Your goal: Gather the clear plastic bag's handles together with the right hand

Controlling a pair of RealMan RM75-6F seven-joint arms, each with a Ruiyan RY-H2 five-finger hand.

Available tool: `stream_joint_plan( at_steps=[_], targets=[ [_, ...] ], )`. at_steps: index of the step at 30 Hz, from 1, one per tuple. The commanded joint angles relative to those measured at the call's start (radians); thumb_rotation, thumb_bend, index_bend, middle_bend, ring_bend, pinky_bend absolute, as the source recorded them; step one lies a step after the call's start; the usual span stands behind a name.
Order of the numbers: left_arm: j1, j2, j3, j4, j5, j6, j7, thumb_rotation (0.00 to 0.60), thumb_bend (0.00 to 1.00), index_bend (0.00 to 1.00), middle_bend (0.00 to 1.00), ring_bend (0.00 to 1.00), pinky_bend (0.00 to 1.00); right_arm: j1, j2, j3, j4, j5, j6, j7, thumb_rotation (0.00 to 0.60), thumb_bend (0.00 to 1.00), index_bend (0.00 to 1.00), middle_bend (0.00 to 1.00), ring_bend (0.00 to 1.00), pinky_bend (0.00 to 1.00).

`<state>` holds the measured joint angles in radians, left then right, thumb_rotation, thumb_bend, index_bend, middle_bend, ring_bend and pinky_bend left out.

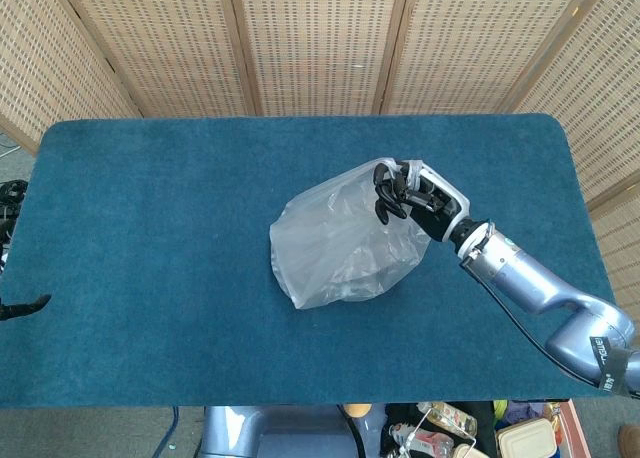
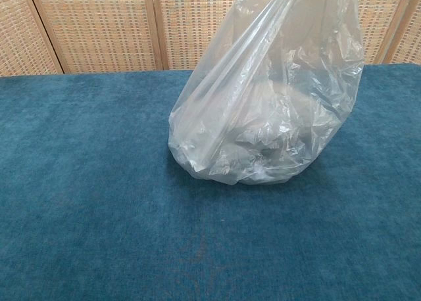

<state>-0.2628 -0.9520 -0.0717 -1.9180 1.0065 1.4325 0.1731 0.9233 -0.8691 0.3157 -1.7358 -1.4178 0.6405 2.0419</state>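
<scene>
The clear plastic bag (image 1: 340, 243) stands on the blue table (image 1: 150, 198), right of the middle, with crumpled contents low inside. My right hand (image 1: 415, 193) grips its bunched handles (image 1: 385, 170) at the bag's upper right, fingers curled around them, pulling the top taut. The chest view shows the bag (image 2: 263, 104) filling the upper right, its top running out of frame, and no hand. Of my left hand (image 1: 22, 307), only one dark outstretched finger shows at the far left edge, holding nothing.
A wicker screen (image 1: 320, 38) stands behind the table's far edge. Boxes and clutter (image 1: 470, 433) lie on the floor under the front right corner. Dark cables (image 1: 10, 193) sit beyond the left edge.
</scene>
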Motion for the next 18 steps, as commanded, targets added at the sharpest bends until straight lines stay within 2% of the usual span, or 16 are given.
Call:
stream_joint_plan(
  at_steps=[1, 8, 18],
  targets=[
    [0.019, -0.009, 0.008, 0.014, 0.036, -0.004, -0.032, 0.6, 0.04, 0.0, 0.0, 0.0, 0.0, -0.011, 0.004, 0.006, -0.016, 0.02, -0.004, -0.025, 0.6, 1.0, 0.56, 0.83, 0.87, 0.68],
    [0.03, -0.014, 0.007, 0.05, 0.063, -0.041, -0.073, 0.6, 0.04, 0.0, 0.0, 0.0, 0.0, -0.03, 0.041, 0.044, -0.061, 0.071, -0.007, -0.077, 0.6, 1.0, 0.56, 0.84, 0.89, 0.69],
    [0.039, -0.002, -0.017, 0.056, 0.067, -0.062, -0.101, 0.6, 0.04, 0.0, 0.0, 0.0, 0.0, 0.016, 0.272, 0.232, -0.175, 0.215, -0.119, -0.115, 0.6, 1.0, 0.56, 0.84, 0.89, 0.69]
  ],
)
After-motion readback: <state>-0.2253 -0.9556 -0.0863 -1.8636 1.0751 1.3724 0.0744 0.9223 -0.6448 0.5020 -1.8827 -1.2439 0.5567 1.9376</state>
